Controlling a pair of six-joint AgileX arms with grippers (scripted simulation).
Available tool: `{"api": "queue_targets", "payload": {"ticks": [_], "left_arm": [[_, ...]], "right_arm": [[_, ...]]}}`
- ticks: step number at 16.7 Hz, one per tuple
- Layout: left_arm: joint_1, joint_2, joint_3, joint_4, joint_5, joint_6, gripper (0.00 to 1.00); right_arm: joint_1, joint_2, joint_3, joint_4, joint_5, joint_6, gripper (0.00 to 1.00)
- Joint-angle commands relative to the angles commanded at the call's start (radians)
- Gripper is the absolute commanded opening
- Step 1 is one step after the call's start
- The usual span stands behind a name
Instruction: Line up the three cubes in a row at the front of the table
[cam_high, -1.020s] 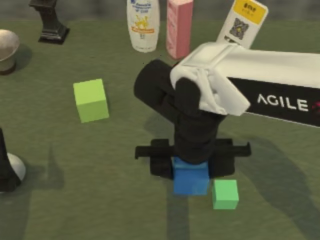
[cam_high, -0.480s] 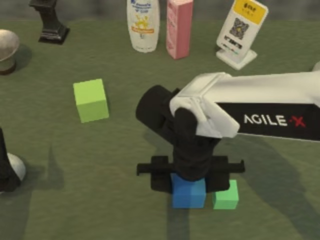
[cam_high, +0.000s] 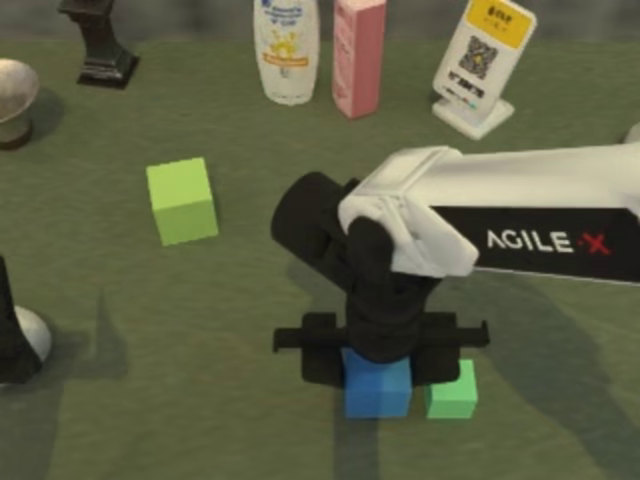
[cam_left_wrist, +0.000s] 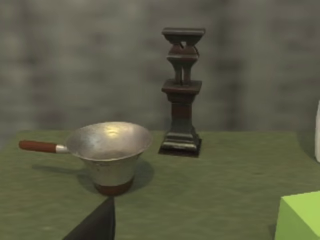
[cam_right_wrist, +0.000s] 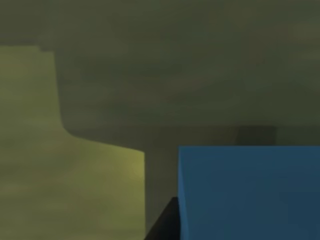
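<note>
The blue cube rests at the front of the table, touching or nearly touching the small mint-green cube on its right. My right gripper stands straight above the blue cube, shut on it. In the right wrist view one dark fingertip presses against the side of the blue cube. The lime cube sits apart at the left middle and shows as a corner in the left wrist view. My left gripper is parked at the left edge, open.
Along the back stand a dark pedestal, a lotion bottle, a tall pink box and a QR sign. A metal pan sits at the far left. The right arm spans the right middle.
Over the first half second my right gripper came down and slightly forward with the blue cube, setting it beside the mint cube. Since then nothing has moved.
</note>
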Motion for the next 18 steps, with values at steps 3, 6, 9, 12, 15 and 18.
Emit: {"api": "queue_targets", "payload": {"ticks": [3, 6, 9, 12, 15, 18], "left_arm": [[0.0, 0.0, 0.0, 0.0, 0.0, 0.0, 1.0], [0.0, 0.0, 0.0, 0.0, 0.0, 0.0, 1.0], [0.0, 0.0, 0.0, 0.0, 0.0, 0.0, 1.0], [0.0, 0.0, 0.0, 0.0, 0.0, 0.0, 1.0], [0.0, 0.0, 0.0, 0.0, 0.0, 0.0, 1.0], [0.0, 0.0, 0.0, 0.0, 0.0, 0.0, 1.0]], "right_arm": [[0.0, 0.0, 0.0, 0.0, 0.0, 0.0, 0.75], [0.0, 0.0, 0.0, 0.0, 0.0, 0.0, 0.98], [0.0, 0.0, 0.0, 0.0, 0.0, 0.0, 1.0], [0.0, 0.0, 0.0, 0.0, 0.0, 0.0, 1.0], [-0.002, -0.001, 0.0, 0.0, 0.0, 0.0, 1.0], [-0.001, -0.012, 0.032, -0.042, 0.001, 0.004, 1.0]]}}
